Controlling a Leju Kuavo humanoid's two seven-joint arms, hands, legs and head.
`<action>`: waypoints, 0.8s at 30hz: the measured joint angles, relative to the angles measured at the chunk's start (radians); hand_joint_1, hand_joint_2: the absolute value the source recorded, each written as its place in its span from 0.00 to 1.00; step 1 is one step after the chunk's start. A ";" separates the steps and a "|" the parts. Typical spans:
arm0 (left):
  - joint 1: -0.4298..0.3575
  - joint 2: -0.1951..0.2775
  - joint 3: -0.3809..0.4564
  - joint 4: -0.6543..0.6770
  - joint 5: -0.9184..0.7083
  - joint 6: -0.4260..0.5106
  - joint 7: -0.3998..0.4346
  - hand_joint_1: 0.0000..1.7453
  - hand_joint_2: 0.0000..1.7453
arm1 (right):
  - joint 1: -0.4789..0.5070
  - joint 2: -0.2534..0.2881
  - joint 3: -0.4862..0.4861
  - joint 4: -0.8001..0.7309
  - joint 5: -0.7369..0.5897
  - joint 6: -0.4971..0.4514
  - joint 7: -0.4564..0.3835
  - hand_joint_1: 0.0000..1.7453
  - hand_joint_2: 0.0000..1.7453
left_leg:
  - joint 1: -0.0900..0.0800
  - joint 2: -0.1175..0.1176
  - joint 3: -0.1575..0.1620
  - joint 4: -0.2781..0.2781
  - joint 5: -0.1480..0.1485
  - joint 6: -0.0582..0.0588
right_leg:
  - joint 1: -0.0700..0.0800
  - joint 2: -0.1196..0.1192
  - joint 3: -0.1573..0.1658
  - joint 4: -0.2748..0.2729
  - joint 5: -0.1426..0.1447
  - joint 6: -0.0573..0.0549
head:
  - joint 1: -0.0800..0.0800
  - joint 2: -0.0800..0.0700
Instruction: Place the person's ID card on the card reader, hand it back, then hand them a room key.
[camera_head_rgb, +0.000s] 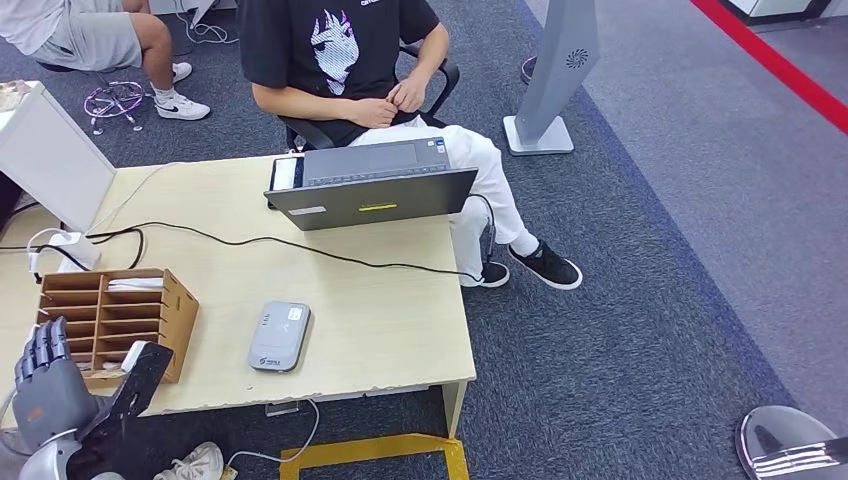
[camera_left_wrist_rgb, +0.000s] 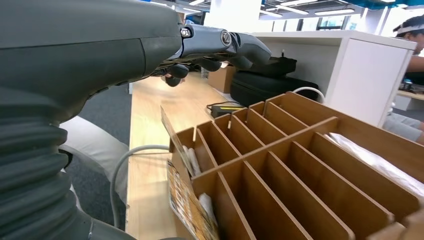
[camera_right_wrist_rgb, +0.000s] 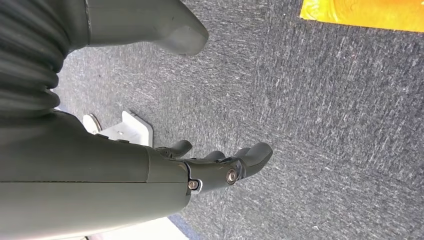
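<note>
Left hand: the left hand (camera_head_rgb: 42, 372) is up beside the near end of the desk (camera_head_rgb: 370, 310), fingers (camera_head_rgb: 45, 345) straight and a little apart, holding nothing.
Left hand up close: in the left wrist view the left hand (camera_left_wrist_rgb: 220, 47) reaches out above the wooden box, with dark fingertips (camera_left_wrist_rgb: 175, 75) curled a bit under it.
Wooden box: the wooden box (camera_head_rgb: 115, 320) with many slots sits just past the left hand, very near the fingers. White cards (camera_head_rgb: 135, 284) lie in one far slot.
Card reader: the grey card reader (camera_head_rgb: 279, 336) lies flat on the desk, off to the right of the left hand, past the wooden box. No card is on it.
Person: a person (camera_head_rgb: 350, 70) in a black shirt sits across the desk, hands (camera_head_rgb: 395, 100) together in the lap.
Laptop: a grey laptop (camera_head_rgb: 370, 185) sits at the far edge, in front of the person.
Cable: a black cable (camera_head_rgb: 300, 245) runs across the desk between the laptop and the card reader.
Right hand: the right hand (camera_right_wrist_rgb: 220, 162) hangs over grey carpet (camera_right_wrist_rgb: 325, 125), fingers loosely spread, holding nothing.
</note>
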 joint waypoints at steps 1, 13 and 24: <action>-0.003 -0.002 -0.004 0.005 0.001 0.002 -0.001 0.00 1.00 | 0.000 0.000 0.000 0.000 0.000 -0.001 0.000 0.00 1.00 | 0.000 0.000 0.000 0.000 0.000 0.000 | 0.000 0.000 0.000 0.000 0.000 0.000 | 0.000 0.000; -0.103 -0.035 -0.066 0.123 0.018 -0.008 -0.015 0.00 1.00 | -0.051 0.057 0.179 0.009 0.144 0.039 0.121 0.00 1.00 | 0.001 0.000 0.000 0.000 0.003 -0.002 | 0.001 0.000 -0.001 0.000 0.002 -0.002 | 0.000 0.000; -0.149 -0.040 -0.114 0.186 0.044 -0.004 -0.021 0.00 1.00 | -0.019 -0.027 0.258 0.005 0.119 0.082 0.014 0.00 1.00 | 0.000 0.001 -0.002 0.000 0.003 0.000 | 0.000 0.001 -0.003 0.000 0.003 -0.001 | -0.001 0.000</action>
